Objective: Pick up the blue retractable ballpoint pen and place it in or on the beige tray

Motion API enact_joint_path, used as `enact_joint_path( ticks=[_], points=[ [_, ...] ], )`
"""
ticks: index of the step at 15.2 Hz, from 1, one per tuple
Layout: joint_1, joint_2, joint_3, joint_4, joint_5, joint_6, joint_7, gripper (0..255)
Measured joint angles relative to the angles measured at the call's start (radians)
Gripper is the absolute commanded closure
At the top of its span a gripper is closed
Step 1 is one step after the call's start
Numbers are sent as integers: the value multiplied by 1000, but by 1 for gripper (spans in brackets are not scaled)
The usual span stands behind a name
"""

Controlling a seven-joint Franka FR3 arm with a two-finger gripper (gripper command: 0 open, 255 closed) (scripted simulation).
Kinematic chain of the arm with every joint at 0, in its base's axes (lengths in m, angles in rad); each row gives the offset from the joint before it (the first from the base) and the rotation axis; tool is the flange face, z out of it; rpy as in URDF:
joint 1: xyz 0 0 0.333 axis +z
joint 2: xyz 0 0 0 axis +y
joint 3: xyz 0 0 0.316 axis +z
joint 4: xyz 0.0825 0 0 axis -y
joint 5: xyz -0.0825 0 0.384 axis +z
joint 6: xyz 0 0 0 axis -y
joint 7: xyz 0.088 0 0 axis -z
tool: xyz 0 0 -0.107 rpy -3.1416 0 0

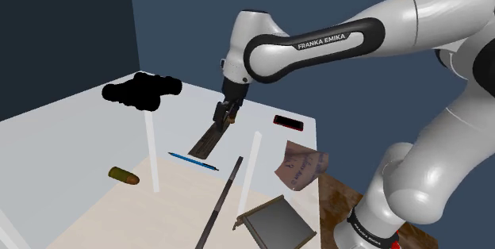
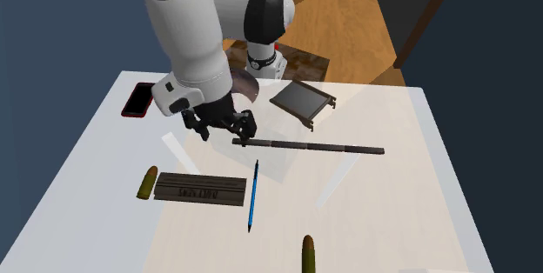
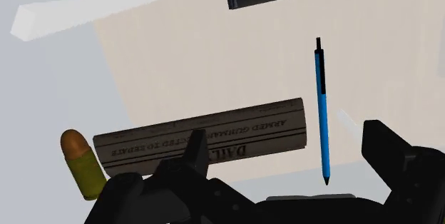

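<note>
The blue pen (image 1: 193,161) (image 2: 252,195) (image 3: 323,112) has a black clip end. It lies flat on a wide, pale beige sheet (image 2: 374,193) (image 1: 170,208) that covers much of the table and looks like the tray. My black gripper (image 1: 228,113) (image 2: 223,129) (image 3: 289,169) hangs open above the table with nothing between its fingers. In the wrist view the pen lies below and ahead of the gripper, nearer one finger (image 3: 389,151) than the other, and apart from both.
A dark rolled-up newspaper (image 2: 200,188) (image 3: 203,138) lies beside the pen, with an olive cartridge (image 2: 148,183) at its end. Also here are a long dark bar (image 2: 309,147), a dark framed slab (image 2: 302,102), a red-edged phone (image 2: 137,99), another cartridge (image 2: 307,254) and translucent white bars (image 1: 149,148).
</note>
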Motion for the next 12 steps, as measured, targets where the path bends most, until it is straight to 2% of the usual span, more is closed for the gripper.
enact_joint_path(
  ticks=[8, 12],
  points=[
    [51, 298, 57, 202, -105, 86, 76, 0],
    [80, 410, 65, 278, -153, 115, 103, 0]
  ],
)
